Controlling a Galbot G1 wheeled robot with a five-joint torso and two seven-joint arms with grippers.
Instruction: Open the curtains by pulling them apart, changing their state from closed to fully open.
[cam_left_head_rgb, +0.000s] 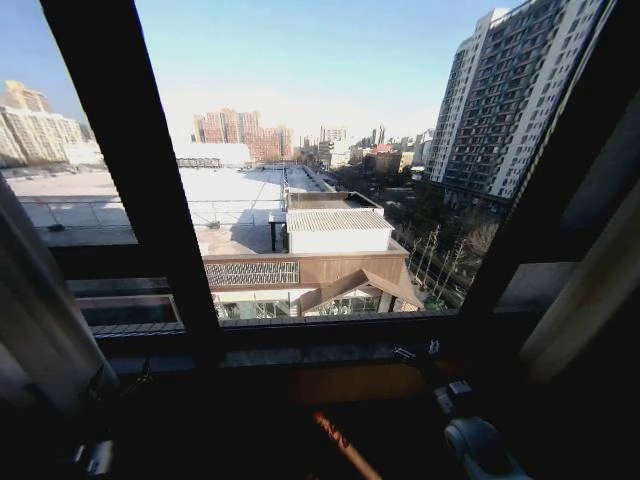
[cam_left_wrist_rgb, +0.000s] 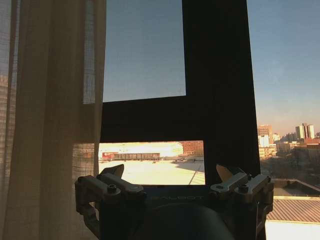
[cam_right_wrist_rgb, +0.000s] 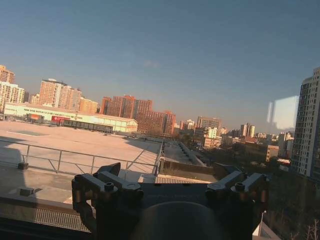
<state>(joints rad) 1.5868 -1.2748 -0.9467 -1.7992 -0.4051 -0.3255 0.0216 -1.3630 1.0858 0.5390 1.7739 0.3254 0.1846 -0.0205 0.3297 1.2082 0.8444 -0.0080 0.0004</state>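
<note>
The curtains stand pulled to both sides of the window. In the head view the left panel (cam_left_head_rgb: 35, 320) hangs at the left edge and the right panel (cam_left_head_rgb: 585, 290) at the right edge, with bare glass between them. The left wrist view shows the sheer cream left panel (cam_left_wrist_rgb: 50, 125) in folds beside my left gripper (cam_left_wrist_rgb: 170, 172), which is open, holds nothing and is apart from the fabric. My right gripper (cam_right_wrist_rgb: 167, 170) is open too, empty, and faces bare glass. The right arm (cam_left_head_rgb: 478, 445) sits low at the right, the left arm (cam_left_head_rgb: 95, 455) low at the left.
Black window frame bars (cam_left_head_rgb: 130, 150) cross the glass, and one thick upright (cam_left_wrist_rgb: 215, 90) stands straight ahead of the left gripper. A dark sill (cam_left_head_rgb: 330, 355) runs below the window. Rooftops and tall buildings lie outside.
</note>
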